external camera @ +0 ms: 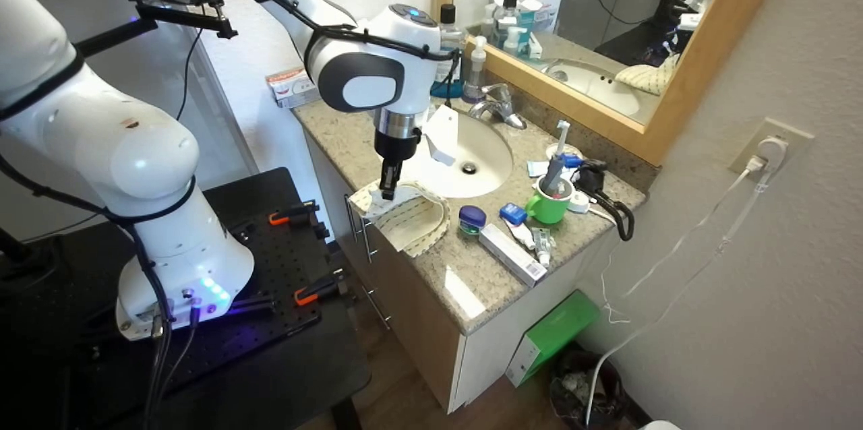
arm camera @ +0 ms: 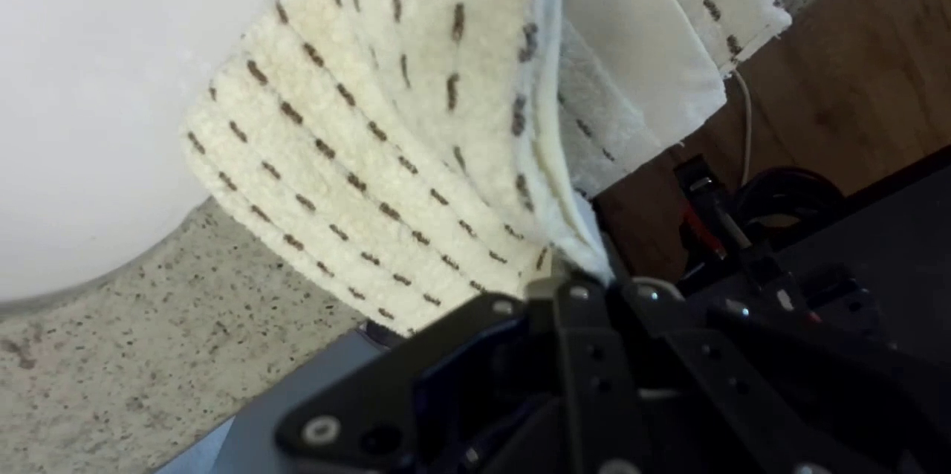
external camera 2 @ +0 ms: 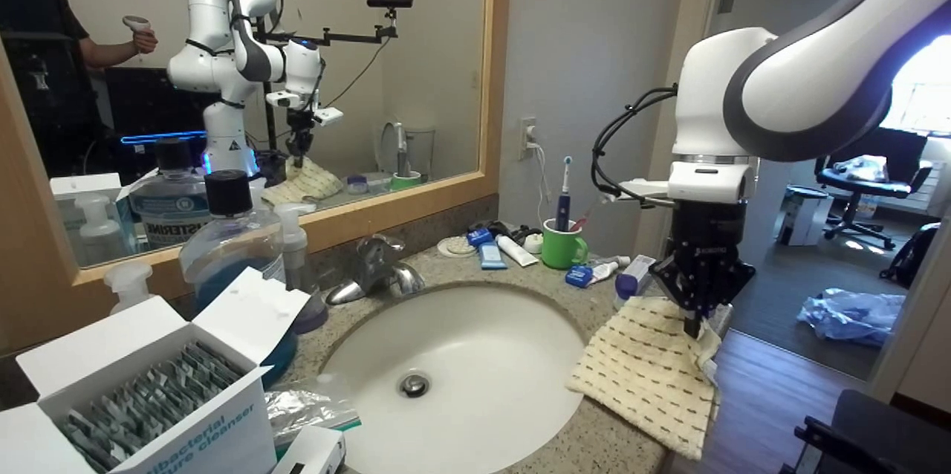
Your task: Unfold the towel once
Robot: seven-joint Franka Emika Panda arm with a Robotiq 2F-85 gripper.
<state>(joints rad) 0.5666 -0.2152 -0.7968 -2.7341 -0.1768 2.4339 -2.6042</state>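
You've got the gripper (external camera 2: 692,325) clamped on a bit of the towel (external camera 2: 639,377), fingers (arm camera: 591,355) together, cloth pinched at their tips. Towel's on the counter (arm camera: 178,325) just beside the sink (external camera 2: 490,355), part sticking out past the front edge. One layer's lifted over another near your grip, wrist view. In an exterior view it bows into an open loop, purple-lidded jar (external camera: 472,218) just next to it.

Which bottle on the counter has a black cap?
The tall clear bottle of blue liquid wears it. The slim clear bottle beside it has a white pump instead, and another whitish pump shows behind the open white cardboard box.
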